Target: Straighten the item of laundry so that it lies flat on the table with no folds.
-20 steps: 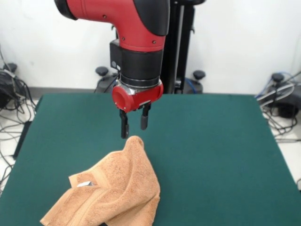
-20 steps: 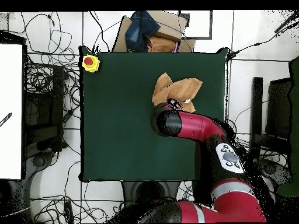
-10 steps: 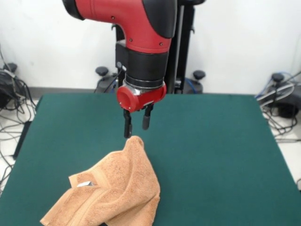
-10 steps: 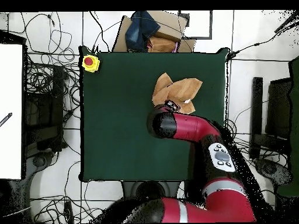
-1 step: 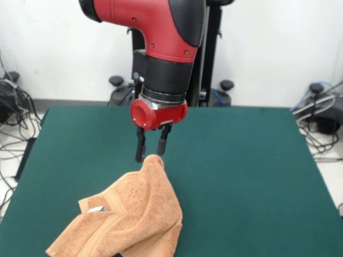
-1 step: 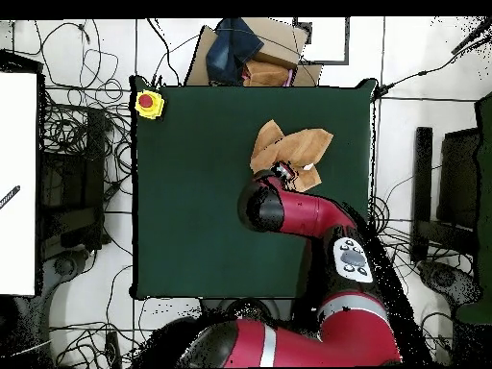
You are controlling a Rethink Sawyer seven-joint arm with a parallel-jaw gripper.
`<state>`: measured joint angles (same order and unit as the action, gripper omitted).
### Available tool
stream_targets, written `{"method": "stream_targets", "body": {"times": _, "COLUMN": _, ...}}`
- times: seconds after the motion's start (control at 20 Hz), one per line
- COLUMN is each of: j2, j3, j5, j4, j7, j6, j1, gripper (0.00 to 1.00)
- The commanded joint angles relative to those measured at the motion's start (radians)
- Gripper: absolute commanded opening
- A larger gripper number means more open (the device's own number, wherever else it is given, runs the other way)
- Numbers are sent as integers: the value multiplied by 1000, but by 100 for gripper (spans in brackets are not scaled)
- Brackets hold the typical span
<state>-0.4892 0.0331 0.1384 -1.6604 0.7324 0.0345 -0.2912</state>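
Towel (image 5: 126, 217) sits crumpled at about 7 o'clock of the tabletop (image 5: 246, 176) in the front view, cut off by the bottom of the picture, with a raised peak at its far end. Layers are folded over each other, and a hemmed band and a small white tag show on the left part. Overhead view: towel (image 6: 288, 151) lies at about 1 o'clock from the table centre, bunched with several flaps.

Gripper (image 5: 150, 154) hangs from the red arm (image 5: 155, 32) right over the peak, released, the two dark fingers (image 5: 140, 150) apart and straddling the tip of the cloth without pinching it. The tips look just at or touching the peak; I can't tell for sure.

Risks, as a guess:
- Closing on the peak may catch two or more layers, so a lift or drag would move the whole bundle rather than open it.
- A shallow pinch on thick terry could slip off.
- Pulling toward 6 o'clock in the front view could slide cloth off the tabletop edge.
- Pushing down could squash the peak and add creases.

Containers: none on the tabletop. In the overhead view a cardboard box (image 6: 269, 58) sits beyond the 12 o'clock edge with dark cloth in it. A yellow button unit (image 6: 148, 103) sits at the 10 o'clock corner.
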Motion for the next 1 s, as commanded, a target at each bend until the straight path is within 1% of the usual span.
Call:
{"method": "stream_targets", "body": {"times": 0.05, "j2": 22, "j3": 62, "j5": -72, "j4": -27, "j7": 356, "j6": -94, "j1": 27, "gripper": 100}}
{"method": "stream_targets", "body": {"times": 0.4, "j2": 35, "j3": 34, "j5": -115, "j4": -59, "j7": 356, "j6": -162, "j1": 0, "gripper": 100}}
{"method": "stream_targets", "body": {"times": 0.55, "j2": 68, "j3": 23, "j5": -142, "j4": -68, "j7": 363, "j6": -174, "j1": -12, "gripper": 100}}
{"method": "stream_targets", "body": {"times": 0.8, "j2": 118, "j3": 16, "j5": -183, "j4": -74, "j7": 375, "j6": -227, "j1": -10, "gripper": 100}}
{"method": "stream_targets", "body": {"times": 1.0, "j2": 140, "j3": 5, "j5": -211, "j4": -77, "j7": 367, "j6": -219, "j1": -13, "gripper": 100}}
